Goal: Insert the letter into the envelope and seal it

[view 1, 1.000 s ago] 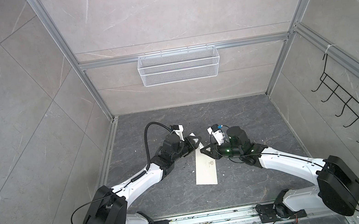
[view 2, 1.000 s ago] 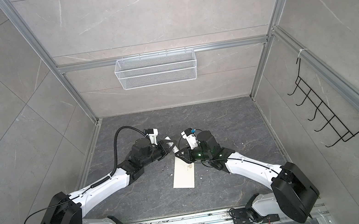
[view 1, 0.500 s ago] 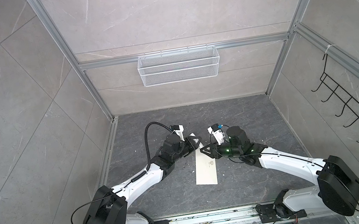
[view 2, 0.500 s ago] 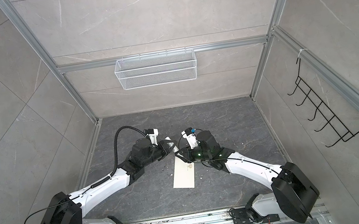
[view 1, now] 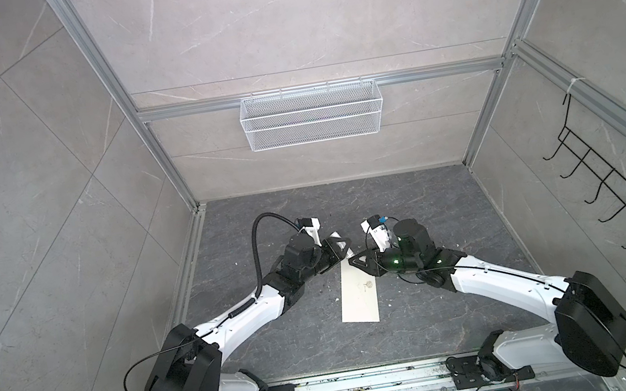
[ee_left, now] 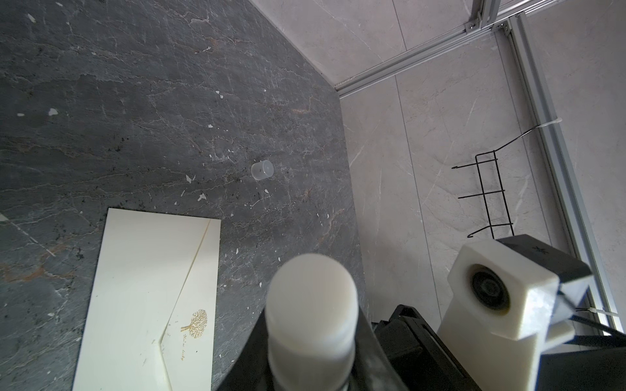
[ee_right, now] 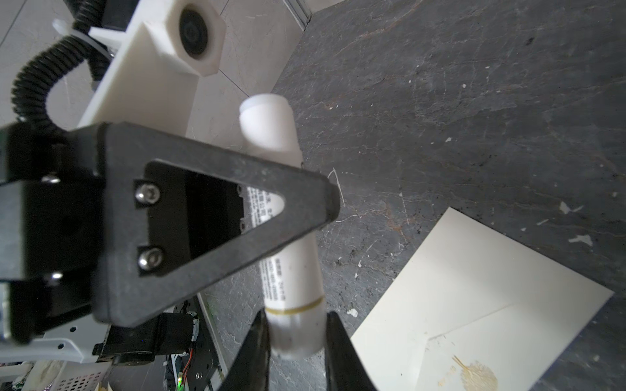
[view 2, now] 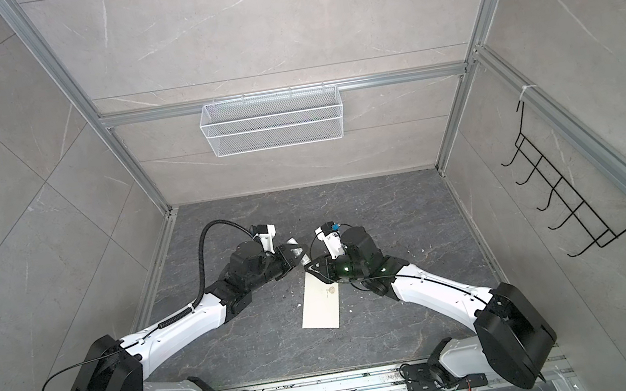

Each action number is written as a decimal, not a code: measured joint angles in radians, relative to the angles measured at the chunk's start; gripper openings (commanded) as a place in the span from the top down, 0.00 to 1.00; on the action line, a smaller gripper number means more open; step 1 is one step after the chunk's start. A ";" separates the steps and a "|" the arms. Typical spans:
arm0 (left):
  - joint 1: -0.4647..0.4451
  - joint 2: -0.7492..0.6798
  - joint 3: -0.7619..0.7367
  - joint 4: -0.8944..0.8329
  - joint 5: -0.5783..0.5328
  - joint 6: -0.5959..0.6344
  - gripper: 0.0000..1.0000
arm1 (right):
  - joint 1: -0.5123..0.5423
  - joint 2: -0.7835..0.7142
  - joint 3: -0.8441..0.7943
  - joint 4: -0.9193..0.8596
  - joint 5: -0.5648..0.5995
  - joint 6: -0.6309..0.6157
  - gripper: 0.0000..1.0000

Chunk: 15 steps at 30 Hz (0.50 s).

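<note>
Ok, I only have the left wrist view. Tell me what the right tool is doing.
Observer: The right wrist view shows the right tool with a finger on either side of the white tube, at its gold-banded end; both look to touch it.
Operator: Now give me the left tool's grip.
Observer: The left tool clamps the tube mid-length; in the right wrist view tube sticks out past both sides of its finger.
Operator: Report the envelope's cut-off end.
Observer: In both top views the envelope lies flat on the table, that end pointing toward the arms' bases, away from where the tools meet.
</note>
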 measured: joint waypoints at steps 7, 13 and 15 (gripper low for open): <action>0.001 0.000 0.000 -0.005 -0.007 0.004 1.00 | 0.119 0.000 0.099 -0.183 0.279 -0.086 0.97; -0.003 0.000 0.000 -0.001 -0.003 0.004 1.00 | 0.245 0.034 0.195 -0.330 0.582 -0.154 0.99; -0.003 0.000 0.000 0.000 -0.004 0.005 1.00 | 0.285 0.055 0.224 -0.365 0.679 -0.174 1.00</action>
